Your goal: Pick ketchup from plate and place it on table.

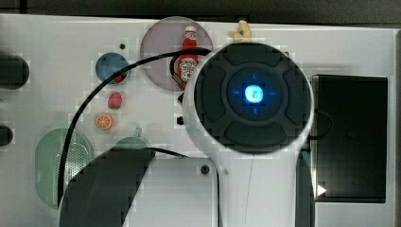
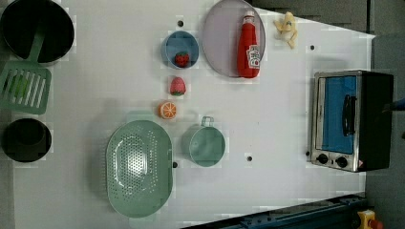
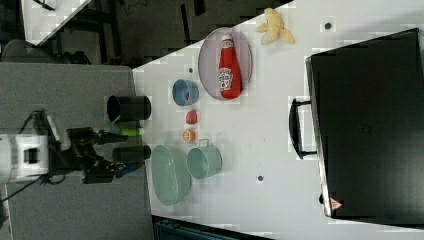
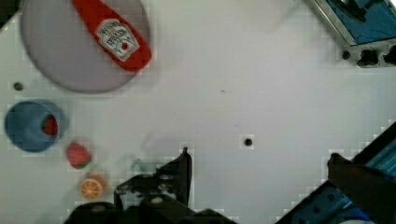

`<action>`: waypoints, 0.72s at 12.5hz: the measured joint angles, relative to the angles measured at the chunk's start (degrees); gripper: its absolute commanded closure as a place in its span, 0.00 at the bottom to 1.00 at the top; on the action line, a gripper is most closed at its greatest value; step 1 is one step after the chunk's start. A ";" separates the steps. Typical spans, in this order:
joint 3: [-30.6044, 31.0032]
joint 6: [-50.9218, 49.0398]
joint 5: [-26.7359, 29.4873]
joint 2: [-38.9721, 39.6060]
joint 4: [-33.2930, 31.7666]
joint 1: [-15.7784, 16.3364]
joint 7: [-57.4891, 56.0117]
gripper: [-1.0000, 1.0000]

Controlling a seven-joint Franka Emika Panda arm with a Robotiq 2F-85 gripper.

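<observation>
1 ketchup [image 2: 250,45] bottle lies flat on the plate [image 2: 219,43], untouched — the reach has not begun. The claw [image 4: 257,161] hangs spread apart above bare counter [image 2: 267,119]; next it must travel over and descend.

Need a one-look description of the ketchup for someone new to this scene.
Find the plate, the wide greyish-mauve disc at the left view's top edge, beside the small blue bowl. The ketchup lies flat on it: a red bottle with white cap and label, much longer than the nearby strawberries.
</observation>
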 measured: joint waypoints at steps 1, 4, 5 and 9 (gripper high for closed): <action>0.14 0.45 -0.17 -0.07 0.67 -0.02 0.00 0.00; 0.50 3.60 -0.17 2.71 1.90 0.01 -0.07 0.00; 0.67 4.79 -0.02 4.85 2.07 0.07 -0.31 0.00; 1.74 11.17 0.02 15.78 1.85 0.02 -3.88 0.00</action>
